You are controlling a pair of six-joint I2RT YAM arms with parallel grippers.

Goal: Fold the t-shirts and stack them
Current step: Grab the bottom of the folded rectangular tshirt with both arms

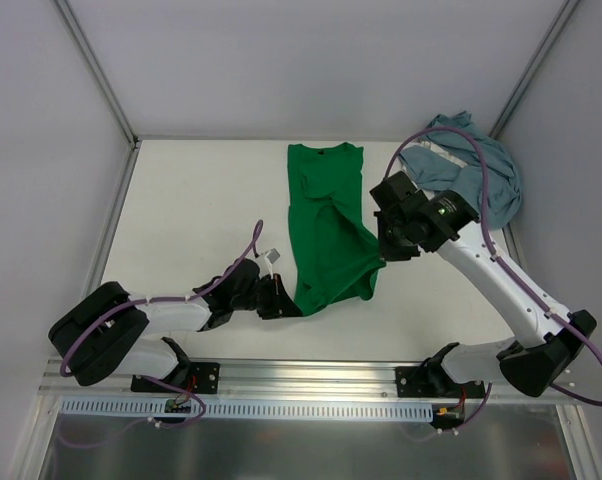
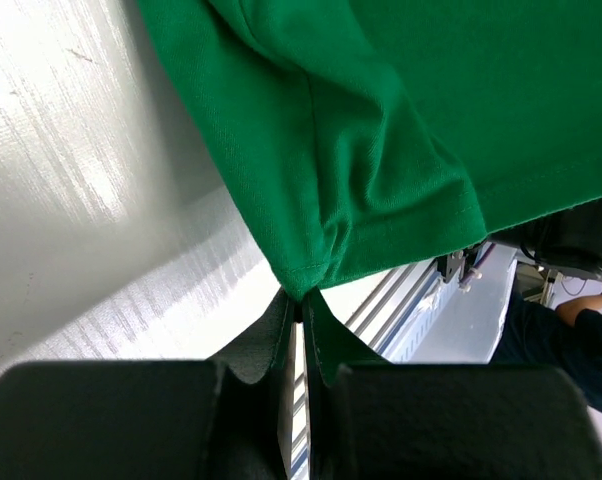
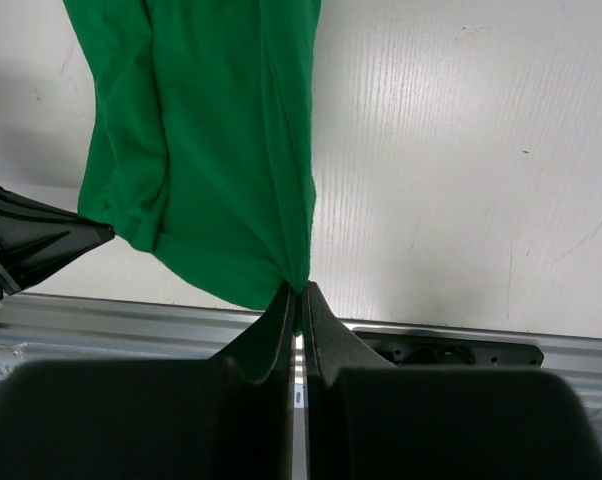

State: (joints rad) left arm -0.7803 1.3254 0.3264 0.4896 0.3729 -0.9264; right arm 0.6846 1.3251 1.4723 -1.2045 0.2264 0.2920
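The green t-shirt [image 1: 326,220] lies in a long narrow strip down the middle of the table, collar at the far end. My left gripper [image 1: 287,303] is shut on its near left corner [image 2: 306,285], low over the table. My right gripper [image 1: 383,256] is shut on the near right hem corner [image 3: 299,278] and holds it lifted well above the table. The blue-grey t-shirt [image 1: 481,170] sits crumpled at the far right corner, behind the right arm.
White enclosure walls [image 1: 41,120] close in the table on the left, back and right. A metal rail [image 1: 311,378] with the arm bases runs along the near edge. A purple cable [image 1: 481,160] from the right arm loops over the blue-grey shirt.
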